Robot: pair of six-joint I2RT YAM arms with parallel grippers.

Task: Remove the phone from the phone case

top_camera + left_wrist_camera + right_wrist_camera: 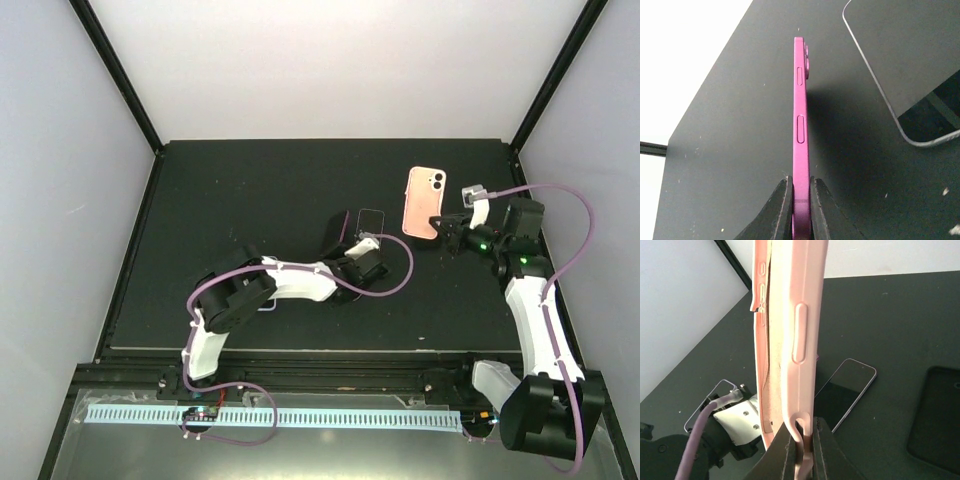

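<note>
Nearest the arm bases, to the near-left of the phone case [423, 200], the left fingers [777, 210] are clamped on the phone [800, 125]. It's magenta, seen edge-on, pinched across its two flat faces at one end w/ the rest sticking out unsupported. Prob the heavier, stiff item. Its faces look slick and breakable, so a grip nearer mid-length, or laying it flat, seems safer than this end pinch.

Btwn it and the case a second phone [372, 222], dark screen w/ pale rim, lies on the desk [250, 190]; easy to knock.

Then the case: salmon pink, right fingers [782, 455] closed on the thin wall at its near end, body pointing away from them, apparently off the desk. Inside looks empty, so separation seems done. Shell prob light and bendy, matte, not slippery. Hold by the rim and expect flex.

A black slab [935, 415] lies on the desk to the case's right in the right wrist view.

Best room seems far-left of the case. The desk's right edge is near the case's right, white walls [330, 60] behind.
</note>
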